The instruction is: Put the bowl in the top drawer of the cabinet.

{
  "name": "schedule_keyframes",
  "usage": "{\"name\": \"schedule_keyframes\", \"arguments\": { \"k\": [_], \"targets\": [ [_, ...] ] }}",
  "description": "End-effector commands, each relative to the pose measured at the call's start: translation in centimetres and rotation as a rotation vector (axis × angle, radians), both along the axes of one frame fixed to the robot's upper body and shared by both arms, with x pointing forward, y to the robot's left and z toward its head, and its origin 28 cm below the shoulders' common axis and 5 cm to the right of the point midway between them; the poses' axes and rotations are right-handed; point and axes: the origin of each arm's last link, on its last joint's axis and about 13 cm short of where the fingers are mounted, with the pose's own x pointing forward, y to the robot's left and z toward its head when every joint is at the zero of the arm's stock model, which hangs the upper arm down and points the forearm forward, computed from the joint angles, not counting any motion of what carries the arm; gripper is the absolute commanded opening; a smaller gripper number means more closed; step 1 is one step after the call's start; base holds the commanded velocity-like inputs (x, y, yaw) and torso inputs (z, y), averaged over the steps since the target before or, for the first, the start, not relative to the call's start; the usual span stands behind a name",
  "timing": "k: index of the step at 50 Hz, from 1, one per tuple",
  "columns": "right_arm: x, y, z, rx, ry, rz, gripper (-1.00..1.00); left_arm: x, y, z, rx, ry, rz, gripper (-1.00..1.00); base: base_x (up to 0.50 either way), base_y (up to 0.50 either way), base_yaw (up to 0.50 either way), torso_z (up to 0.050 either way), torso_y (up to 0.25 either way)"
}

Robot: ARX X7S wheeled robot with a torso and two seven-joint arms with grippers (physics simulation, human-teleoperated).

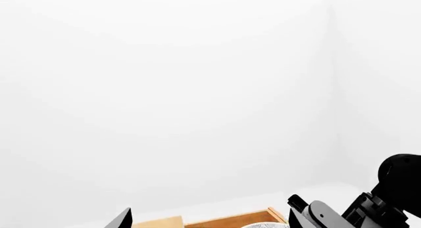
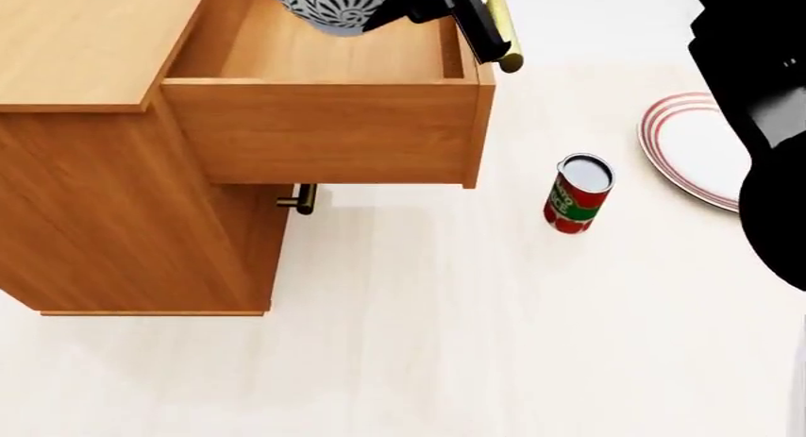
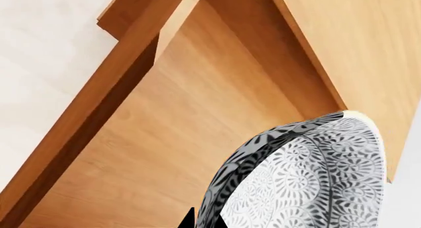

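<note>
Bowl (image 3: 302,179) first, as the right wrist view shows it: tilted on its edge, its speckled wall filling the space just ahead of the right gripper (image 3: 197,220), of which only a dark fingertip shows at the rim. That suggests the fingers are clenched on the bowl's edge, though the grip itself is hidden. Beyond the bowl lies the bare wooden floor of the top drawer (image 3: 164,139), so the bowl hangs over the open box, not yet resting on it. To finish well, I would lower it until the base meets the drawer floor, level it out of the tilt, then let go; releasing from this height risks it rolling onto its side.

Head view: the bowl (image 2: 334,8) sits above the pulled-out top drawer (image 2: 321,130), with the right gripper (image 2: 435,3) beside it, close to the brass handle (image 2: 504,26). Mind that handle and the drawer's front wall when withdrawing. The cabinet (image 2: 113,220) stands on a pale floor (image 2: 441,343); a can (image 2: 577,193) and a red-ringed plate (image 2: 693,144) lie well apart from the gripper.

Left wrist view: mostly white wall; the left gripper (image 1: 210,220) barely shows, its state unclear.
</note>
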Motion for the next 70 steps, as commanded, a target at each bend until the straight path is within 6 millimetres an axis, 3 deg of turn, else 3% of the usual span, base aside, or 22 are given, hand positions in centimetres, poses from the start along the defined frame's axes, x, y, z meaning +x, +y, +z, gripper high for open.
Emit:
{"name": "schedule_keyframes", "arguments": {
  "k": [1,22,47,70],
  "targets": [
    [0.1,0.0,-0.1,0.012,0.009,-0.013,1.00,0.0,0.0,0.0,-0.007,0.007,0.000,1.00,0.00,0.00,0.00,0.000,0.000],
    [0.3,-0.3,-0.4,0.008,0.042,-0.041,1.00,0.0,0.0,0.0,-0.007,0.016,-0.002,1.00,0.00,0.00,0.00,0.000,0.000],
    [-0.8,-0.9,1.7,0.037,0.026,-0.049,1.00,0.0,0.0,0.0,-0.005,0.016,-0.021,1.00,0.00,0.00,0.00,0.000,0.000],
    [-1.5,-1.4,2.9,0.057,0.018,-0.056,1.00,0.0,0.0,0.0,0.003,0.007,-0.039,1.00,0.00,0.00,0.00,0.000,0.132]
  ]
}}
